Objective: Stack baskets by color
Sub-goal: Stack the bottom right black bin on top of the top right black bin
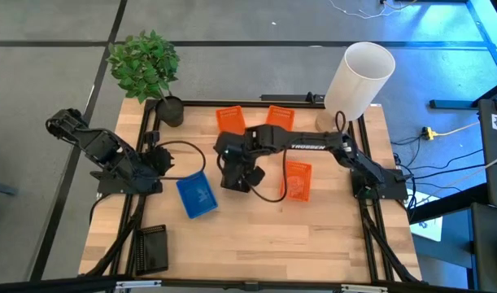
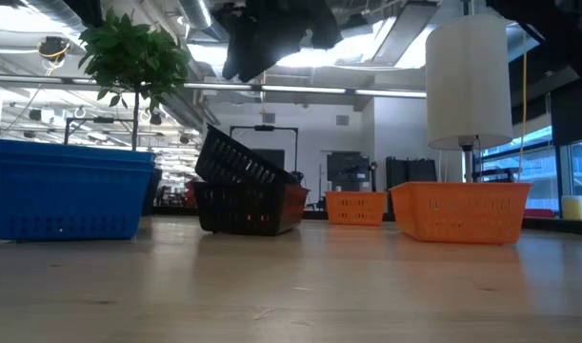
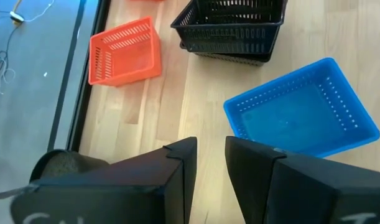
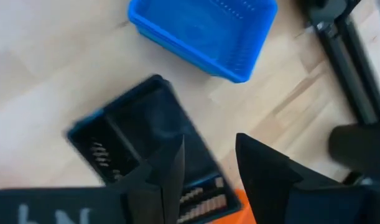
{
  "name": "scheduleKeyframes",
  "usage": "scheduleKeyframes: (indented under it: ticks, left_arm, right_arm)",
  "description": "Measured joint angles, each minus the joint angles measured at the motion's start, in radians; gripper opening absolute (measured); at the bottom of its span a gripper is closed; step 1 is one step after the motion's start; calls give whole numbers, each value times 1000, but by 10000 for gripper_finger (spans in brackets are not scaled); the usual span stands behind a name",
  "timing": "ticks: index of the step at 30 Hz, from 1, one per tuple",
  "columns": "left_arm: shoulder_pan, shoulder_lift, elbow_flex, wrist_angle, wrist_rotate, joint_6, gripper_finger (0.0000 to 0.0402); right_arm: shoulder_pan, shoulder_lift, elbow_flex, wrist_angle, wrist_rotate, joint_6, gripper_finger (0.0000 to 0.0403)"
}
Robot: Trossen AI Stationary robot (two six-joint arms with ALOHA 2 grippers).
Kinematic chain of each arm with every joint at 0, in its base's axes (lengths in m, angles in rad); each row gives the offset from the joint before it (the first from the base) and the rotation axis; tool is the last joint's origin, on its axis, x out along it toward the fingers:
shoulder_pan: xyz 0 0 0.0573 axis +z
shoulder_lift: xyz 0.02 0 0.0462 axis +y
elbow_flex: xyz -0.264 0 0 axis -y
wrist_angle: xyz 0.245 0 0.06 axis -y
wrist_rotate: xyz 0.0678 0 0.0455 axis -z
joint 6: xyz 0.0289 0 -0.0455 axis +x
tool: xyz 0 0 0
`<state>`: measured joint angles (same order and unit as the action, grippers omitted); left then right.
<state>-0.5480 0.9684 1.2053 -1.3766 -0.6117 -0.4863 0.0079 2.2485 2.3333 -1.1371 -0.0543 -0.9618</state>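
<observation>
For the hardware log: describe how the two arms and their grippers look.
Both arms are dark, jointed and boxy. The right arm carries white TROSSEN lettering along its link, and a black cable loops under it. The left arm also trails a black cable. Each gripper ends in two flat, dark, angular fingers.

Both arms are dark, nearly black, built of blocky jointed segments. The right arm [image 1: 313, 145] carries white lettering along its long link, and a black cable loops off near its wrist. The left arm [image 1: 110, 155] trails a black cable too. Fingers [image 3: 177, 180] are flat, angular, matte black wedges.
</observation>
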Motion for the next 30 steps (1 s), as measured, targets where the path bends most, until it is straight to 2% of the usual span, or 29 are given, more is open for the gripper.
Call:
scheduleKeyframes:
  ticks: [7,18,30]
  left_arm:
    - [0,-1,0,0,-2,-2,76]
    - [0,-38,0,1,-42,-7,76]
    - [0,-62,0,2,-58,-28,76]
  right_arm:
    - [-26,34,0,32,-54,-150,145]
    - [-32,82,0,51,-53,-327,145]
    - [-71,133,0,35,-53,-329,145]
